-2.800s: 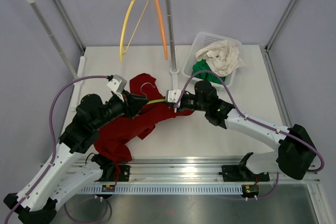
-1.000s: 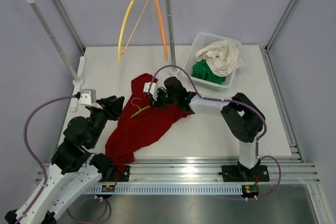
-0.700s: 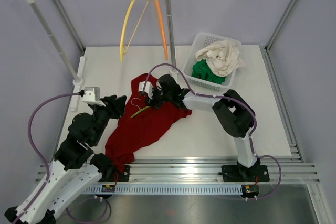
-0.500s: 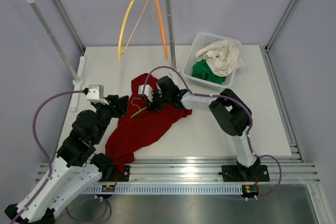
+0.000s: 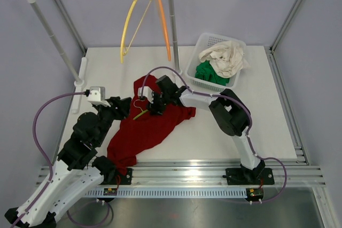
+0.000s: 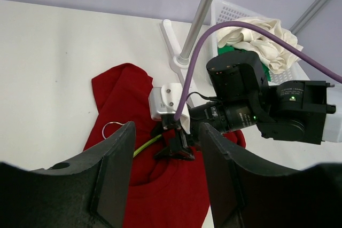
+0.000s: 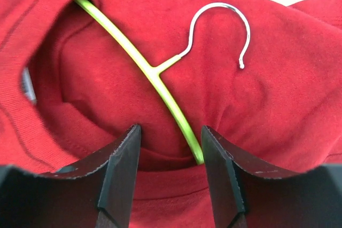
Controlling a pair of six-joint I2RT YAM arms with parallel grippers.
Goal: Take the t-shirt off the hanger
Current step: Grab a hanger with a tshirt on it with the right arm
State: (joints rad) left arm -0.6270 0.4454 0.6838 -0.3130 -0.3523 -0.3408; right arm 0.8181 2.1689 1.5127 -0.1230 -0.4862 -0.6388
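A red t-shirt point(image 5: 147, 132) lies crumpled on the white table point(image 5: 107, 68). A yellow-green hanger point(image 7: 155, 76) is threaded through its collar, with the metal hook resting on the cloth. The right gripper point(image 7: 168, 142) sits low over the collar, jaws open, the hanger's arm passing between its fingers close to one of them. The left gripper point(image 6: 166, 132) hovers by the shirt's left edge, jaws likewise apart and holding nothing. A basket point(image 5: 209, 40) of clothes stands at the far right.
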